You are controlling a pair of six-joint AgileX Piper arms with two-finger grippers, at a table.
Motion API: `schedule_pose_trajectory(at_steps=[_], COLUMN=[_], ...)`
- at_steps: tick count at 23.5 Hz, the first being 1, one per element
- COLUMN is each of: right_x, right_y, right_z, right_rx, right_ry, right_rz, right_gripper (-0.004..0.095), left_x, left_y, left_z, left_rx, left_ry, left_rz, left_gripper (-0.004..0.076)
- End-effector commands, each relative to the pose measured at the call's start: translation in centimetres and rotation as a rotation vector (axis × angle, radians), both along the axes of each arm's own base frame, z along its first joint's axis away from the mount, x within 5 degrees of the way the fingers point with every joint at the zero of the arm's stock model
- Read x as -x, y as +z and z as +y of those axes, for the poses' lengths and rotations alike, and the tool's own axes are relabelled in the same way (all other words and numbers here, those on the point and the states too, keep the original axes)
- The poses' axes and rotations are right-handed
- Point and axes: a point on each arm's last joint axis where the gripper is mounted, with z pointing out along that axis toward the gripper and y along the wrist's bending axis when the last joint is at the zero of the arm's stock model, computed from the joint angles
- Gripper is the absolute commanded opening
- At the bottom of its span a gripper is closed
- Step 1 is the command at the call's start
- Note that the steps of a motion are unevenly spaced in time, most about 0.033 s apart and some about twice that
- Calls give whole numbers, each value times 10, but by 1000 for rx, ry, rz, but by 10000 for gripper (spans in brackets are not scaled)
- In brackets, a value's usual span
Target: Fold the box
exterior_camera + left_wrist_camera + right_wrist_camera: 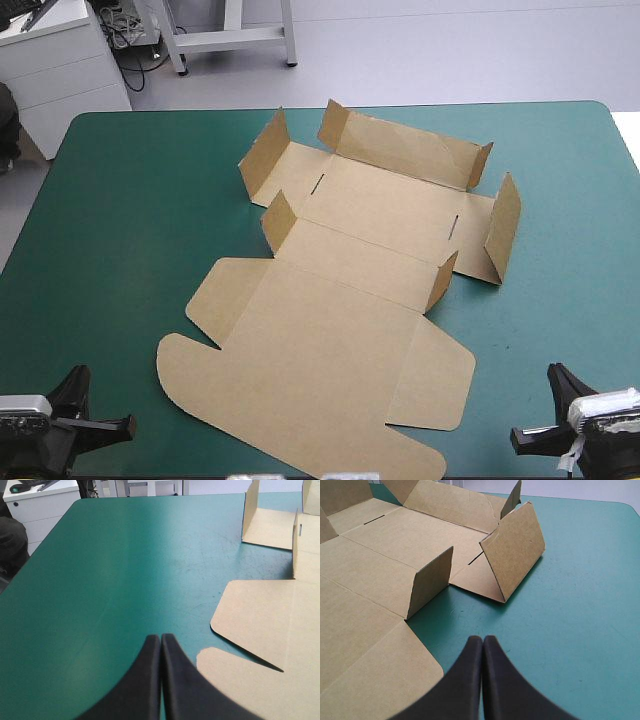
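The brown box (340, 290) lies as a cut sheet across the middle of the teal-green table, its lid part flat toward the near edge and several small flaps raised at the far half. My left gripper (85, 400) rests at the near left corner, shut, apart from the board. In the left wrist view its fingers (161, 645) meet in one arch, with the box (265, 625) ahead and off to one side. My right gripper (553, 395) sits at the near right corner, shut. Its own view shows the right gripper (482, 645) just short of the box (380, 565) and a raised side flap (517, 545).
A white cabinet (60, 70) and a metal frame (230, 35) stand beyond the table's far left edge. Bare teal-green cover (120, 230) stretches to the left of the board and also (570, 270) to its right.
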Motion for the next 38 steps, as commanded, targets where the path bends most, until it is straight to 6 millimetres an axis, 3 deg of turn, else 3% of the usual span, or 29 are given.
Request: schedule_pose_trajectory(at_steps=[1,11,13,14,19,20,28,33,38], right_x=[6,6,6,6,6,6,-1,-15,-45], right_y=[15,15,15,15,15,15,20,58,100], right_z=[-1,-1,-1,-1,-1,-1,-1,1,0], right_rx=[3,8,8,8,8,8,-6,-141,-278], right_ry=[-11,-11,-8,-8,-10,-10,-7,-21,-58], right_rz=[-133,-134,-134,-134,-134,-134,-32,19,126], right_gripper=[-23,12,142,285,738,777,789,789,789], left_x=[3,3,3,3,3,3,3,3,3], left_y=[13,13,13,13,13,13,13,13,13], left_z=[-1,-1,-1,-1,-1,-1,-1,-1,-1], left_rx=[13,13,13,13,13,13,14,14,14], left_ry=[-5,-5,-5,-5,-5,-5,-6,-6,-6], left_rz=[-107,-107,-107,-107,-107,-107,-107,-107,-107], left_gripper=[-32,-32,-32,-32,-32,-32,-32,-32,-32])
